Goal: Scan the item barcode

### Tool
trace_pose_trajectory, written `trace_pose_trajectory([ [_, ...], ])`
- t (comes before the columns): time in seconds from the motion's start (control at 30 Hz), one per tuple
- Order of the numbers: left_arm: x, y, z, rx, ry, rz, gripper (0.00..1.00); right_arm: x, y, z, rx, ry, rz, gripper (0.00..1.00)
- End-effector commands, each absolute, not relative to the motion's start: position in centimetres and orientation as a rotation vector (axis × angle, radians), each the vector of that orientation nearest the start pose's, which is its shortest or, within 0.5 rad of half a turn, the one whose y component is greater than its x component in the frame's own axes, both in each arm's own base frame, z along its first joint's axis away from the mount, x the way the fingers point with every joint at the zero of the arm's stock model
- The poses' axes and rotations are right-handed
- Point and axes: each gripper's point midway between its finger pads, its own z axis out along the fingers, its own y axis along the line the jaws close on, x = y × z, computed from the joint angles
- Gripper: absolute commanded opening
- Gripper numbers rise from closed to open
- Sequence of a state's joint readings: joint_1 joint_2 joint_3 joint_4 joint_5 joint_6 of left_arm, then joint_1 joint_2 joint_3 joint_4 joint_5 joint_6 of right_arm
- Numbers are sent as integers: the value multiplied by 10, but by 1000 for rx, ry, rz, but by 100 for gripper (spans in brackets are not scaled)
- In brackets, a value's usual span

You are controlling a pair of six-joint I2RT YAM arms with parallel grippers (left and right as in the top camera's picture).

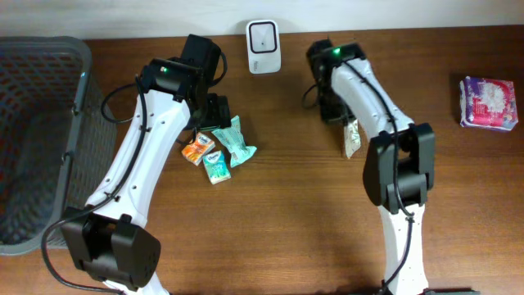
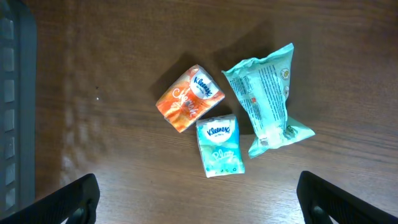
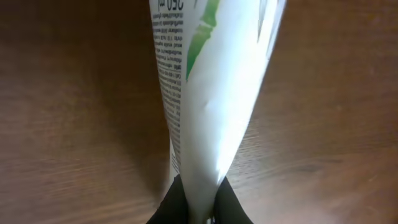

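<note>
While the right fingers point(image 3: 169, 208) are pinched shut on the bottom edge of a white pouch point(image 3: 211, 93), the pouch stands up out of them and fills the middle of the right wrist view. Small print runs down its left face and a green stripe crosses near the top. No barcode shows on the sides that can be seen. From overhead, the pouch sits just below the right wrist, over the tabletop point(image 1: 286, 221). Whether it touches the wood cannot be told. It is to the right of the white scanner point(image 1: 264, 35), which stands at the far edge, and is apart from it.

Over on the other side, the left fingers point(image 2: 74, 199) are spread wide and hold nothing. They hang above three small packs lying close together. An orange tissue pack point(image 2: 189, 98) and a teal tissue pack point(image 2: 219, 146) touch at a corner. A mint-green wrapped packet point(image 2: 266, 99) lies just beside them on the right. All three rest between the two fingers in the left wrist view, but clear of both.

A grey mesh basket point(image 1: 86, 82) stands at the left edge of the tabletop, and a purple pack point(image 1: 489, 102) lies alone near the right edge.
</note>
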State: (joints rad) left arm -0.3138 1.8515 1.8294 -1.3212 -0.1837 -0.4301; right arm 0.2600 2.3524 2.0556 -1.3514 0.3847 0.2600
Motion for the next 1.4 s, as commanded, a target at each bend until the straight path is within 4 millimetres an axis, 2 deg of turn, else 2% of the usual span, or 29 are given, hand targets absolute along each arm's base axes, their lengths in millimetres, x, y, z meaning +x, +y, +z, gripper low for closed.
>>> trace_pose_trajectory([
  [0.0,384,-93,196,-178,2829,107,99,435,46,61,-35,3008,-716,5],
  [0.03,384,-93,196,-178,2829,107,99,432,62,58,-66,3029,-656,6],
  [0.13,384,-93,196,-178,2829,107,99,418,105,50,-143,3108,-440,20],
  [0.17,384,-93,196,-178,2829,107,99,413,126,48,-217,3138,-310,27],
  [0.2,384,-93,196,-178,2829,107,99,411,140,50,-280,3147,-231,41],
  [0.23,384,-93,196,-178,2829,107,99,411,148,57,-307,3140,-213,59],
  [0.27,384,-93,196,-178,2829,107,99,413,149,67,-326,3129,-208,75],
  [0.37,384,-93,196,-178,2829,107,99,435,131,99,-252,3052,-248,92],
  [0.4,384,-93,196,-178,2829,107,99,441,119,102,-205,3046,-247,97],
  [0.43,384,-93,196,-178,2829,107,99,445,106,102,-162,3051,-247,97],
  [0.47,385,-93,196,-178,2829,107,99,447,93,99,-110,3066,-231,97],
  [0.5,384,-93,196,-178,2829,107,99,447,82,96,-70,3090,-176,85],
  [0.53,384,-93,196,-178,2829,107,99,446,81,91,-110,3114,-72,74],
  [0.57,384,-93,196,-178,2829,107,99,446,81,86,-124,3126,3,70],
  [0.67,384,-93,196,-178,2829,107,99,450,85,66,-102,3118,94,69],
  [0.77,384,-93,196,-178,2829,107,99,450,95,44,-134,3105,97,76],
  [0.8,384,-93,196,-178,2829,107,99,450,97,39,-143,3104,97,76],
  [0.9,384,-93,196,-178,2829,107,99,447,100,18,-154,3098,98,64],
  [0.97,384,-93,196,-178,2829,107,99,443,101,8,-157,3107,103,32],
  [1.0,384,-93,196,-178,2829,107,99,443,103,7,-163,3104,105,9],
  [1.03,384,-93,196,-178,2829,107,99,444,107,8,-171,3098,118,4],
  [1.07,384,-93,196,-178,2829,107,99,450,111,16,-178,3075,135,4],
  [1.1,384,-93,196,-178,2829,107,99,467,120,36,-191,3012,151,4],
  [1.2,384,-93,196,-178,2829,107,99,525,148,116,-220,2742,207,4],
  [1.27,384,-93,196,-178,2829,107,99,550,166,152,-242,2588,240,4],
  [1.37,384,-93,196,-178,2829,107,99,577,195,176,-216,2427,330,4],
])
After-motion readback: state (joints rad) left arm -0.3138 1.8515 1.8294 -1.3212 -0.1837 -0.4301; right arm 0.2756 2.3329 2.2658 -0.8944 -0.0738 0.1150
